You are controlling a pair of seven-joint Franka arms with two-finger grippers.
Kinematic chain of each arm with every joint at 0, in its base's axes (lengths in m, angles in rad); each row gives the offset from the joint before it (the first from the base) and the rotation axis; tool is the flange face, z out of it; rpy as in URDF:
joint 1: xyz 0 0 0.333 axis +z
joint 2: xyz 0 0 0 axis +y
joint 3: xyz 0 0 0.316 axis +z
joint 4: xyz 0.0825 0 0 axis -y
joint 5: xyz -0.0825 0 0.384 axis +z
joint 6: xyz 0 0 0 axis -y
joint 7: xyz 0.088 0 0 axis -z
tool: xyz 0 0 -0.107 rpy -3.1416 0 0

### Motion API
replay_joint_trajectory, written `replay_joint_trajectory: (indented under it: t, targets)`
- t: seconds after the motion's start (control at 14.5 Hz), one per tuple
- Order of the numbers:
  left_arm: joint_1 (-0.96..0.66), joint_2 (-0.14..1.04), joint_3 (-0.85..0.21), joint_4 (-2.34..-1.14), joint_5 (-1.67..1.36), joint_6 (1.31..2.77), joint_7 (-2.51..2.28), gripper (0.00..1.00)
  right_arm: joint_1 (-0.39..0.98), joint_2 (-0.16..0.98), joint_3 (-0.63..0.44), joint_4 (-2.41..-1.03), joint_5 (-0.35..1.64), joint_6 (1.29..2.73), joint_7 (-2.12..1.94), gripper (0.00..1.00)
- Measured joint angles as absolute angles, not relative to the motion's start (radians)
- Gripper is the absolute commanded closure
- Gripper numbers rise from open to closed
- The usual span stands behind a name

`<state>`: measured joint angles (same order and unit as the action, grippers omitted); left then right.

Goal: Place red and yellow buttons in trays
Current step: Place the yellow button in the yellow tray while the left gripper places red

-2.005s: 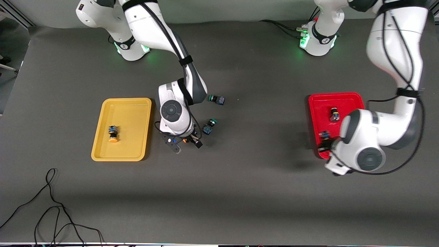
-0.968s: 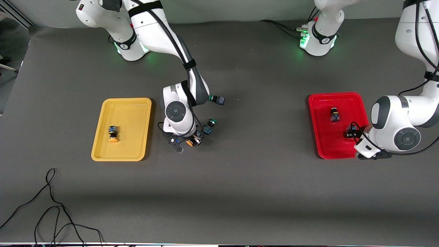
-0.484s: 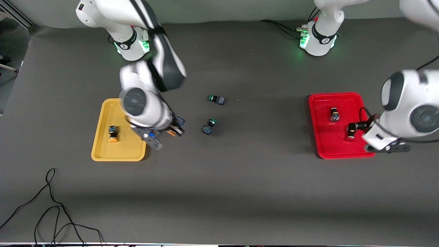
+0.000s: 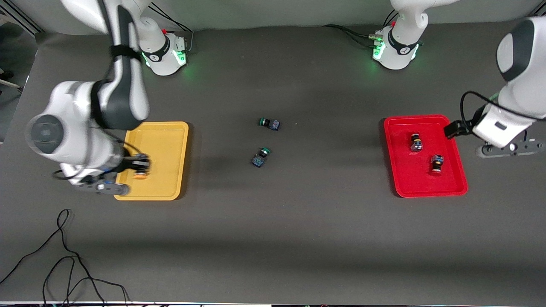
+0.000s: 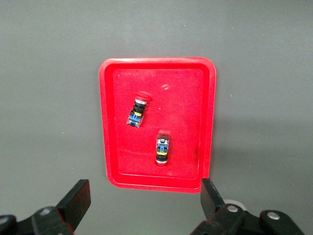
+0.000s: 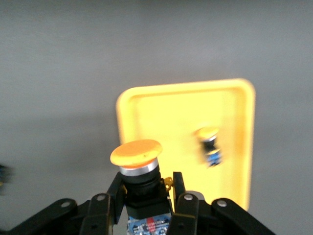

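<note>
Gripping a yellow-capped button point(image 6: 139, 183) by its black body, the right gripper point(image 6: 146, 200) hangs over the yellow tray point(image 4: 170, 140); its fingers point(image 6: 115, 193) clamp the body, and the round orange-yellow cap points sideways. A second yellow-capped button point(image 6: 209, 144) lies on its side inside that tray, partly hidden by the right arm in the front view. Two green-capped switches point(image 4: 270, 123) point(image 4: 260, 157) lie on the bare worktop point(image 4: 298, 238) mid-table, one at roughly 6 o'clock of the other, well apart from both trays. A loose black cable point(image 4: 64, 260) curls near the worktop's front corner at the right arm's end. The left gripper point(image 5: 142, 205), its fingers point(image 5: 78, 200) spread wide and empty, hovers at the red tray point(image 4: 396, 153) edge. Two red-capped buttons point(image 4: 416, 142) point(image 4: 436, 164) lie on their sides in that tray, apart, black-and-blue bodies showing.
</note>
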<state>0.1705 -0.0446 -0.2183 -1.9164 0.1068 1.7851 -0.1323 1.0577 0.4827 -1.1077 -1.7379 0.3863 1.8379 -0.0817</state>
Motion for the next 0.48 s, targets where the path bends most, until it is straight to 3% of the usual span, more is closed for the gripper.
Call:
replay_joint_trajectory:
  t: [0.35, 0.48]
  targets:
    - [0.141, -0.115, -0.215, -1.933, 0.098, 1.824, -0.13, 0.0, 1.049, 0.496, -1.101, -2.098, 0.615, 2.198, -0.419, 0.88]
    - [0.082, -0.115, -0.175, -1.895, 0.098, 1.819, -0.129, 0.0, 1.051, 0.539, -1.07, -2.165, 0.713, 2.242, -0.519, 0.88]
